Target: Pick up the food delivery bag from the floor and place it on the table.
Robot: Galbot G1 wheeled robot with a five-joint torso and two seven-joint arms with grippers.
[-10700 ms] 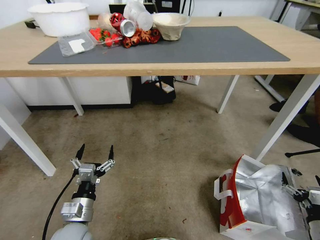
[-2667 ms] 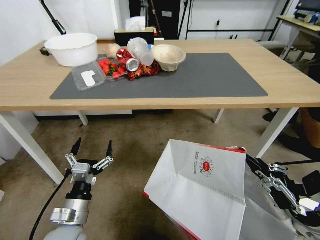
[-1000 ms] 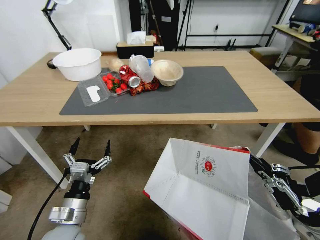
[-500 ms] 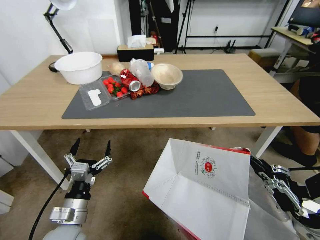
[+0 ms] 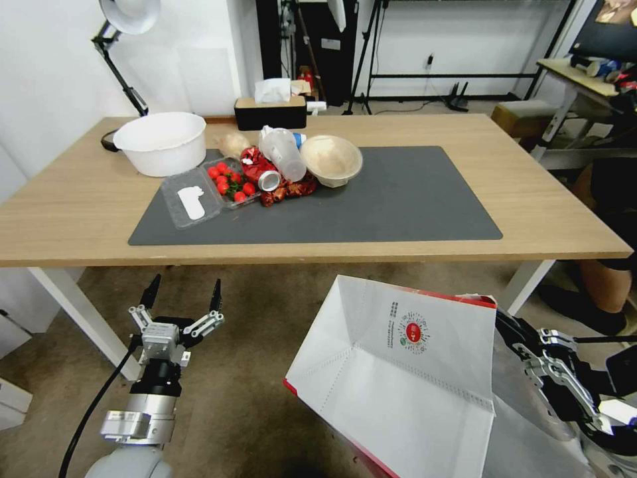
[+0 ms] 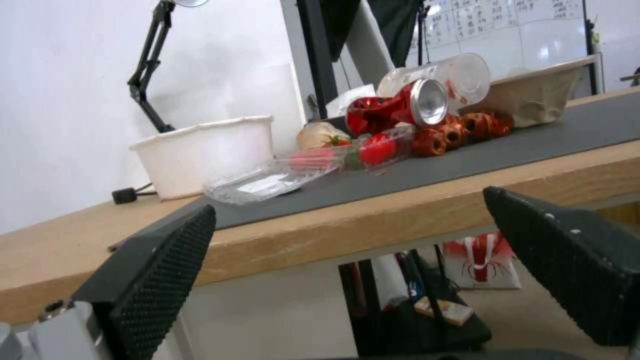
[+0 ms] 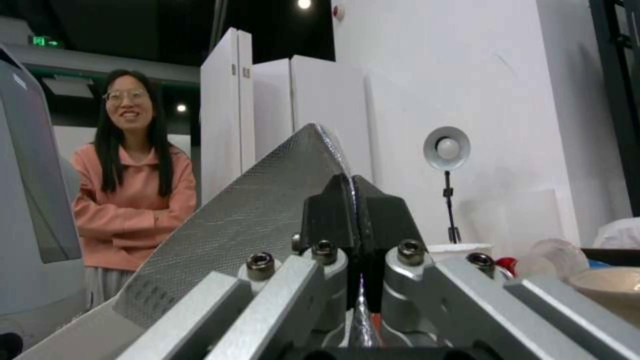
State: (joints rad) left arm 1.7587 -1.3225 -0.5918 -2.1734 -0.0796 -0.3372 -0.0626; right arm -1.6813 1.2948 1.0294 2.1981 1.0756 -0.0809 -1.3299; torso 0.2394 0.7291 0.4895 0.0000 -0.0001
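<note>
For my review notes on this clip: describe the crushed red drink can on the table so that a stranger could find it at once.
On the wide light-wood table, look to the cluttered end of the large dark grey mat. There the crushed red drink can lies on its side between the clear plastic box of strawberries and the beige paper bowl. Its round silver end sets it apart.

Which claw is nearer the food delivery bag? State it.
Right. The right claw is shut on the food delivery bag, gripping its foil edge. The left claw hangs open over the carpet, apart from the bag.
</note>
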